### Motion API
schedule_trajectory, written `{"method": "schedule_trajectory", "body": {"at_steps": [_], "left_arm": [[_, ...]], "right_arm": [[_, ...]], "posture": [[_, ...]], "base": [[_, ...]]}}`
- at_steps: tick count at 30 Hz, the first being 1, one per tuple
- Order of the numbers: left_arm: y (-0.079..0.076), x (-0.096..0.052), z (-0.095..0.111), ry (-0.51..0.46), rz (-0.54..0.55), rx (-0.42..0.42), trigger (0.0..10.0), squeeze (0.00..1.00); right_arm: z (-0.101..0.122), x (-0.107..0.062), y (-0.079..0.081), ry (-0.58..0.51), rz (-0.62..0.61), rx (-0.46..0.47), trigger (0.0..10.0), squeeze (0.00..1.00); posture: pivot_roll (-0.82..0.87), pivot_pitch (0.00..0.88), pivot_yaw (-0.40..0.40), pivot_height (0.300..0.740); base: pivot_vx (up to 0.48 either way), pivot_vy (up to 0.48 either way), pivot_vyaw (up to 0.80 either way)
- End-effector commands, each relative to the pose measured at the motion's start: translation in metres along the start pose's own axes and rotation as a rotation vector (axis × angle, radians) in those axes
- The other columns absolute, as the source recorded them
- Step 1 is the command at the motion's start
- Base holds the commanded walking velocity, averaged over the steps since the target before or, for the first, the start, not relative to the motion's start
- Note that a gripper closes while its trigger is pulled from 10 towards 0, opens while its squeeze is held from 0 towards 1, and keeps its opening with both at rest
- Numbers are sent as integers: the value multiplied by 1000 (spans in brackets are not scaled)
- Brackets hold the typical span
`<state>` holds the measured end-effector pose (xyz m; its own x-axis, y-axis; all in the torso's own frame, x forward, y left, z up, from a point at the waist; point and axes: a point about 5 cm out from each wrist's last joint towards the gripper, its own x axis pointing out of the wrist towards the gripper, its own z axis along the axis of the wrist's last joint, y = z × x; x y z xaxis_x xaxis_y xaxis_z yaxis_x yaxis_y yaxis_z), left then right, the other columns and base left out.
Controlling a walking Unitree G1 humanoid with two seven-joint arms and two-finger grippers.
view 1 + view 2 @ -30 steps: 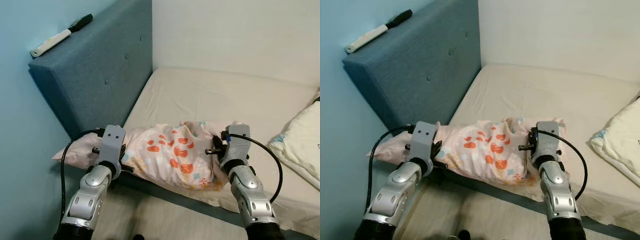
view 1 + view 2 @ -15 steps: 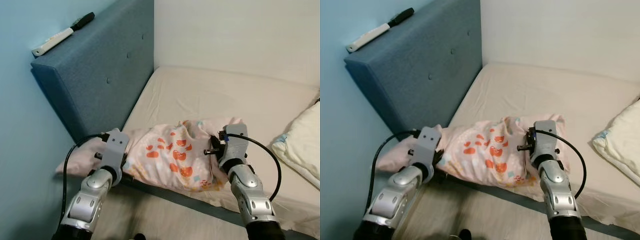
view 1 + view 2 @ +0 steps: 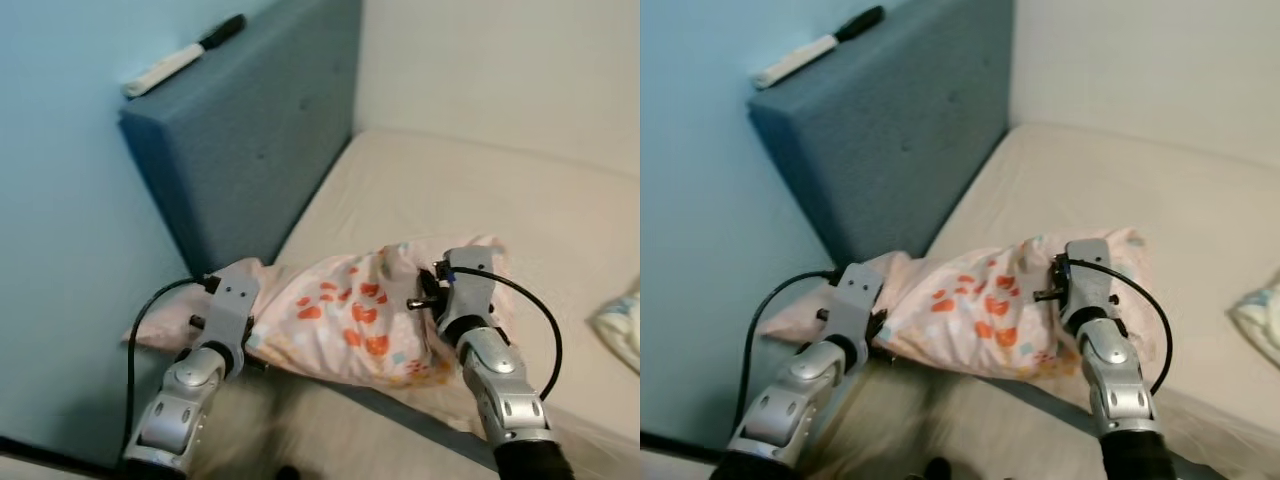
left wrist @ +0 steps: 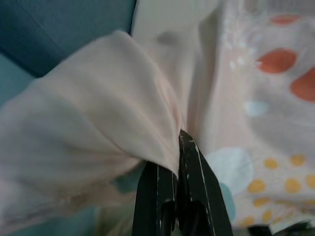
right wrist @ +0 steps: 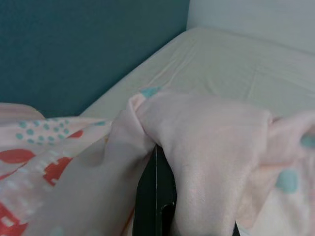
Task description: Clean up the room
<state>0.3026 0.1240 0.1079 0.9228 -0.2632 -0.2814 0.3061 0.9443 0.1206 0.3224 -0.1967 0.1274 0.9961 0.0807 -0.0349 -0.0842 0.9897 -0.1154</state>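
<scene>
The patterned pillow [image 3: 350, 320] hangs between both arms over the bed [image 3: 480, 200] edge, left gripper [image 4: 178, 147] pinching its 9 o'clock corner, right gripper [image 5: 156, 162] its 3 o'clock corner (thin fold on the left, thick bunch on the right); the cloth could slip free if either arm pulls unevenly

Home bedroom; bed mattress [image 3: 500, 190], upholstered blue headboard [image 3: 250, 130].
</scene>
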Motion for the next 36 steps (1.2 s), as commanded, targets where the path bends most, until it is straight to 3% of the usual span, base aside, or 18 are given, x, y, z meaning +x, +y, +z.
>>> {"method": "schedule_trajectory", "body": {"at_steps": [1,9,22,36], "left_arm": [[0,-2,7,-46,-6,-4,10000,0],[-4,-1,8,-29,-21,6,10000,0],[-3,1,10,-19,7,-24,10000,0],[0,2,11,1,30,-59,10000,0]], "right_arm": [[4,2,11,-26,39,12,10000,0],[3,1,2,-28,-14,60,10000,0],[1,-1,9,-31,0,65,10000,0],[0,-1,13,-27,11,74,10000,0]], "posture": [[-28,197,17,740],[-29,191,20,740],[-30,176,23,740],[-31,180,23,740]], "base": [[0,0,800],[0,0,257],[0,0,0],[0,-448,0]]}}
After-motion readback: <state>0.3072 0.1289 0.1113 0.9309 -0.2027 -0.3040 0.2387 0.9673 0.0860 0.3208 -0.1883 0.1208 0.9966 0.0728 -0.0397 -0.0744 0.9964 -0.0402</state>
